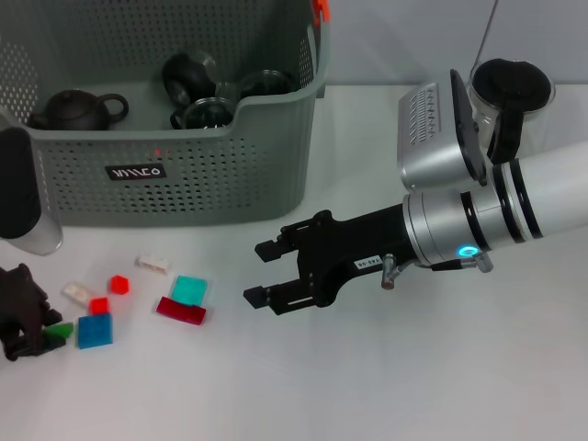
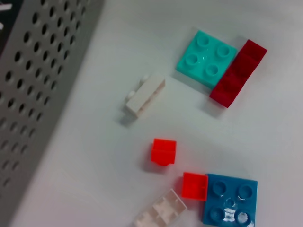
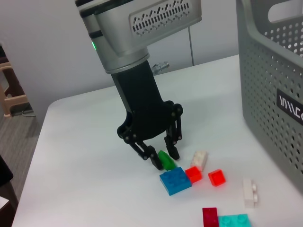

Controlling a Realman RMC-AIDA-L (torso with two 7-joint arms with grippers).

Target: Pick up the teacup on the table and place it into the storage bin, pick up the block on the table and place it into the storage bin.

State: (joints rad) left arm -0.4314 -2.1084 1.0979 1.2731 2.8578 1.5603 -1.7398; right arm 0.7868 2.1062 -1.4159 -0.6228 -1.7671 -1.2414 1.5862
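Several blocks lie on the table before the storage bin (image 1: 184, 197): teal (image 1: 190, 289), dark red (image 1: 181, 310), blue (image 1: 95, 330), two red, two whitish. My left gripper (image 3: 164, 157), at the table's left edge (image 1: 37, 326), stands with its fingers closed around a green block (image 3: 165, 160) that rests on the table by the blue block (image 3: 176, 180). My right gripper (image 1: 257, 271) hovers open and empty over the table's middle, right of the blocks. Dark teacups (image 1: 188, 78) and a teapot (image 1: 78, 110) lie in the bin.
A clear glass vessel with a black top (image 1: 510, 87) stands at the back right, partly behind my right arm. The left wrist view shows the bin's perforated wall (image 2: 38, 94) beside the teal block (image 2: 206, 59), the dark red block (image 2: 238, 73) and a white block (image 2: 146, 96).
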